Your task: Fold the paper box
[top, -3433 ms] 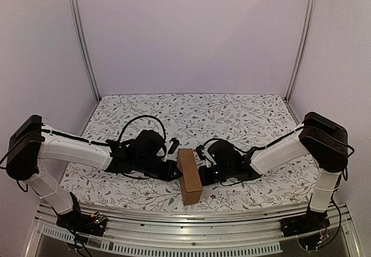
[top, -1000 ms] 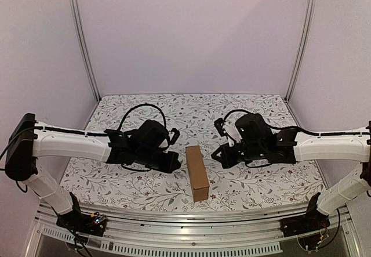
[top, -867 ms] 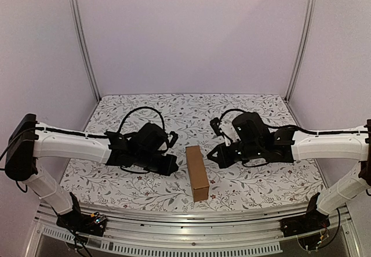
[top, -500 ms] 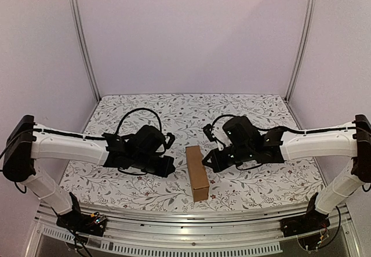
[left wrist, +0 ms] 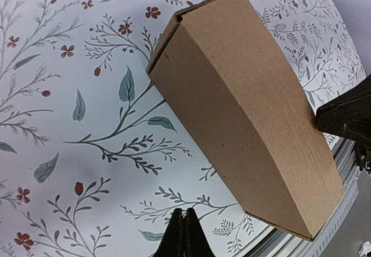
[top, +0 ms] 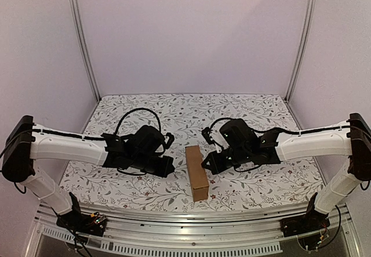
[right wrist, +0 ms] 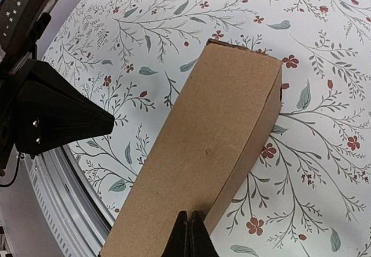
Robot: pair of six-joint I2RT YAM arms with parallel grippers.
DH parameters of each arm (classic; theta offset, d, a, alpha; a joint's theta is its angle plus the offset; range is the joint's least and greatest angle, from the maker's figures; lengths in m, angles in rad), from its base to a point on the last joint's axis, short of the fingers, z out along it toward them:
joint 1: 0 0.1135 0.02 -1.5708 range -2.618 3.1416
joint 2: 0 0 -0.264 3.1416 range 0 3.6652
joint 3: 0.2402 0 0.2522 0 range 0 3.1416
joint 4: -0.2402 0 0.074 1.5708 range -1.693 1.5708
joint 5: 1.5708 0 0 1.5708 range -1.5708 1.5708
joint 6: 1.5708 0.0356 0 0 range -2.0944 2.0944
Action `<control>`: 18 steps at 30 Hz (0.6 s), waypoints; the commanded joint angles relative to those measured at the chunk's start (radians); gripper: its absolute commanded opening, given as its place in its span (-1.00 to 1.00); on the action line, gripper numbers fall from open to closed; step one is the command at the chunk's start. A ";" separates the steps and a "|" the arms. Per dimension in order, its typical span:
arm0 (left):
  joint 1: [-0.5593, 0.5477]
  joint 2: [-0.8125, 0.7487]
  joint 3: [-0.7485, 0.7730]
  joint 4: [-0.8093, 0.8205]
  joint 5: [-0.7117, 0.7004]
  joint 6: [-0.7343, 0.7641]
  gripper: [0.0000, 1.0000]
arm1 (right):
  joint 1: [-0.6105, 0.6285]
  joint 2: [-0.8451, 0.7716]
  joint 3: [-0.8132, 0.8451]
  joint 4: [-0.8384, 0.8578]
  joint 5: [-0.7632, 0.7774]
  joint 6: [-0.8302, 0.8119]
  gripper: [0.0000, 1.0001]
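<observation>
The paper box point(top: 196, 173) lies closed, long and narrow, in the gap between my two sets of jaws, touching only the right one. My left gripper point(top: 168, 167) sits just to its left with the jaws pressed together. My right gripper point(top: 207, 163) sits just to its right, its jaws pressed together too. From each wrist the box fills the space ahead of the tips, with the opposite gripper beyond it.

Under the jaws is a white tablecloth point(top: 191, 112) printed with leaves and small red flowers. Plain lilac walls point(top: 191, 36) close the space, with metal posts point(top: 81, 36) in the far corners and a metal rail point(top: 191, 216) along the near edge.

A few seconds ago both grippers pressed against the box and it lay more askew. Now it lies straighter, the left has backed off a little, and the right, which had swung away, has returned close.
</observation>
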 commanded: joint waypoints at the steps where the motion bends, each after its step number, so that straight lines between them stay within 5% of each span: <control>1: -0.011 -0.006 0.000 -0.018 -0.015 0.001 -1.00 | 0.007 0.013 -0.020 -0.055 0.059 0.005 -1.00; 18: -0.011 0.047 0.064 -0.040 0.002 0.017 -1.00 | 0.016 -0.059 -0.089 -0.232 0.278 -0.024 -1.00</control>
